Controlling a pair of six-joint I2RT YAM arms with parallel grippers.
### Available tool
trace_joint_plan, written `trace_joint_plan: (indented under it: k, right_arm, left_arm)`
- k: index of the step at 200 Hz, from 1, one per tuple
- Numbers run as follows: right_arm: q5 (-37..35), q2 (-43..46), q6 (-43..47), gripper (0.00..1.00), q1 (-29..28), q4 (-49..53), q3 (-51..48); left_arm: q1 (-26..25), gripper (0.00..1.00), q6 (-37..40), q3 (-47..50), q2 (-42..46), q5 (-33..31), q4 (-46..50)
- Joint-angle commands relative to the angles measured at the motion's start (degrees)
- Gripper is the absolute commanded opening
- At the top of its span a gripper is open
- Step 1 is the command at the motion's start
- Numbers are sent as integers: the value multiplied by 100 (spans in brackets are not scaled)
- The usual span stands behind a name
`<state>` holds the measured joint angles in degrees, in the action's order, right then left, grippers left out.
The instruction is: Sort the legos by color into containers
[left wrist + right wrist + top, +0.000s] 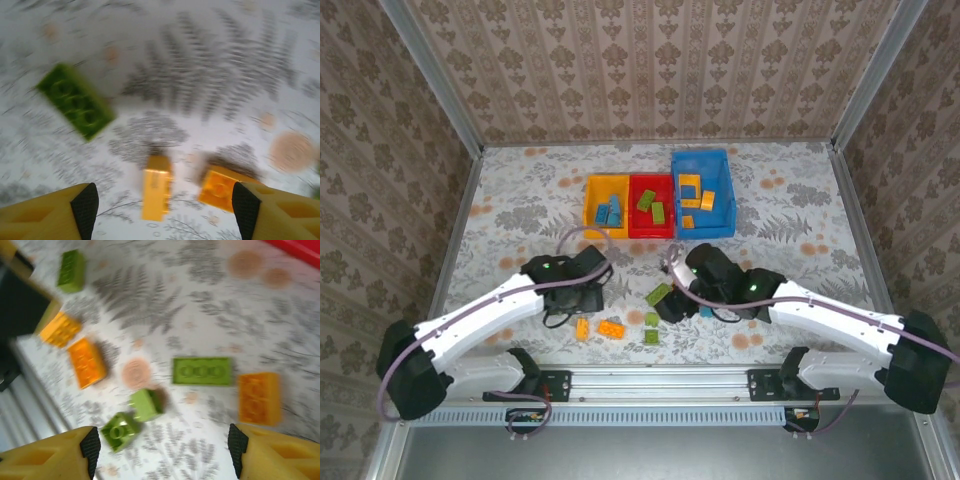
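Three containers stand in a row at the back: a yellow bin (606,205) holding blue legos, a red bin (651,207) holding green ones, and a blue bin (702,193) holding orange ones. Loose legos lie near the front. My left gripper (165,205) (582,303) hangs open above an orange brick (156,186), with a second orange brick (222,186) by its right finger and a green brick (76,101) further off. My right gripper (162,450) (675,300) is open and empty over two small green bricks (146,404) (119,430), a long green brick (202,371) and an orange brick (259,397).
More orange bricks (86,361) (60,329) and a green one (70,271) lie to the left in the right wrist view, next to the dark left arm (20,305). The two arms sit close together near the table's front rail (660,378). Patterned walls enclose the table.
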<state>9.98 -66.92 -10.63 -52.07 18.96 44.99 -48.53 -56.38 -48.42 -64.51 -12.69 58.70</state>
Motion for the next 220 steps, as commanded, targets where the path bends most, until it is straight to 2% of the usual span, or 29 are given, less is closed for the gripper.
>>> trace_joint_plan:
  k: [1, 24, 51, 79, 106, 127, 153, 169, 195, 220]
  right_arm:
    - [441, -387, 559, 74, -400, -631, 325]
    - [502, -748, 703, 76, -635, -953, 521]
    - [541, -1015, 739, 76, -699, -1022, 822]
    - [467, -1154, 729, 76, -699, -1013, 984]
    - [400, -1223, 653, 76, -699, -1008, 1055]
    - [339, -1220, 598, 76, -699, -1017, 1047]
    - [223, -1185, 567, 76, -666, -983, 1047]
    - [28, -1094, 441, 76, -543, -941, 1055]
    - [-451, -616, -63, 76, 17, -1083, 848]
    - [-759, 33, -714, 75, 909, -1359, 448]
  left_arm:
    - [776, 76, -884, 312, 180, 153, 220]
    - [1701, 80, -799, 516, 96, 580, -185]
    - [2494, 81, -626, 741, -240, 1010, -773]
    - [2856, 80, -415, 909, -677, 1221, -1281]
    - [2996, 71, -242, 977, -1107, 1338, -1720]
    - [3002, 60, -145, 983, -1345, 1361, -1957]
    - [2975, 37, -60, 949, -1387, 1326, -2071]
    - [2871, 28, 72, 791, -1252, 1270, -2054]
    - [2128, 25, 626, -404, -1448, 771, -1480]
    - [1398, 25, 1181, -1912, -2109, 469, -1087]
